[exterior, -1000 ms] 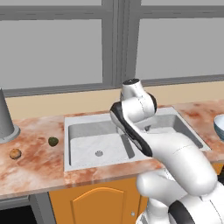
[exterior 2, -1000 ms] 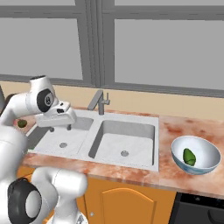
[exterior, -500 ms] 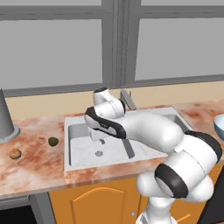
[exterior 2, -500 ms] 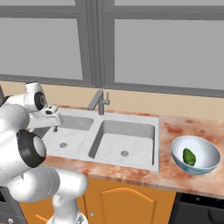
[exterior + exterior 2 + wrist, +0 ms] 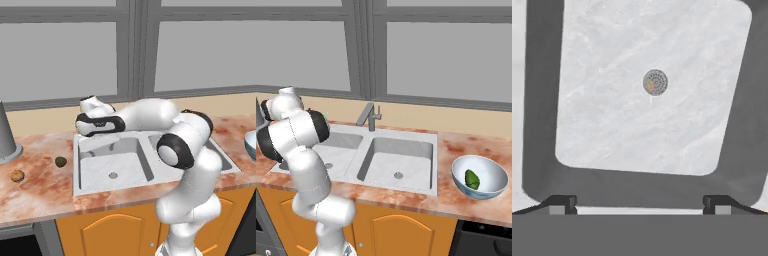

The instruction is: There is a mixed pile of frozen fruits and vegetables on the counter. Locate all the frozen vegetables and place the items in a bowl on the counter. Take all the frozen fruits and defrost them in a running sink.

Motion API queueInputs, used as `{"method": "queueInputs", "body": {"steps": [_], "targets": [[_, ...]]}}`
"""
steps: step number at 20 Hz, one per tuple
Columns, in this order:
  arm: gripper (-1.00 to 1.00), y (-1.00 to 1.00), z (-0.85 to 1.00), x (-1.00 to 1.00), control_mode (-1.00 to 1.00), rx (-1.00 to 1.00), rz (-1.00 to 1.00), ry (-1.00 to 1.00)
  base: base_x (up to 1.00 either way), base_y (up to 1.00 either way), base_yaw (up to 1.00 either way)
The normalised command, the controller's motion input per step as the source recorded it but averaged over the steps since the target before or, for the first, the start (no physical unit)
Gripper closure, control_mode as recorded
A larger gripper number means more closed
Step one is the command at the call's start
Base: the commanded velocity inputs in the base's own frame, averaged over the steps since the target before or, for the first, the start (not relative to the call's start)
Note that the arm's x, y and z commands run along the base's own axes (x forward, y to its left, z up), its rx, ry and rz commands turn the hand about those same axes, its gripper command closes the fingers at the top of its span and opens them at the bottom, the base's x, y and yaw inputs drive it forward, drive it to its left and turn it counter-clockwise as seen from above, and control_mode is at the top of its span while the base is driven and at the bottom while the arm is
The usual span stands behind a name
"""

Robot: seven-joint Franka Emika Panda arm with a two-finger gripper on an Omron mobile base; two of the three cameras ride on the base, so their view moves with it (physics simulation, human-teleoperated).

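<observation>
Fingers (image 5: 563,202) wide apart above sink (image 5: 647,95); bowl (image 5: 479,176) holds green oblong (image 5: 472,178).

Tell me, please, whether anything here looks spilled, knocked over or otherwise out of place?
Nothing stands out. The bowl sits upright on the counter with the green piece inside. The dark olive ball and the orange-tan ball rest apart on the counter left of the sink. No spill or damage shows.

Nothing to read here: no lettering, labels, brand marks, numbers or signs on anything in any of the three views.
</observation>
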Motion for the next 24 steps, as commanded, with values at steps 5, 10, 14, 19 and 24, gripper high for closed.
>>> {"method": "queueInputs", "body": {"steps": [5,10,14,19,24], "targets": [[-1.0,0.93,-0.31,0.69,-1.0,-0.05,-0.06,-0.05,0.0,0.0,0.0],[-1.0,0.31,-0.24,0.09,-1.0,0.02,-0.01,-0.06,0.0,0.0,0.0],[-1.0,0.7,-0.26,0.25,-1.0,0.0,0.12,0.02,0.0,0.0,0.0],[-1.0,0.58,-0.15,0.19,-1.0,0.04,0.02,0.0,0.0,0.0,0.0],[-1.0,0.38,-0.05,0.22,-1.0,0.1,-0.05,0.0,0.0,0.0,0.0]]}}
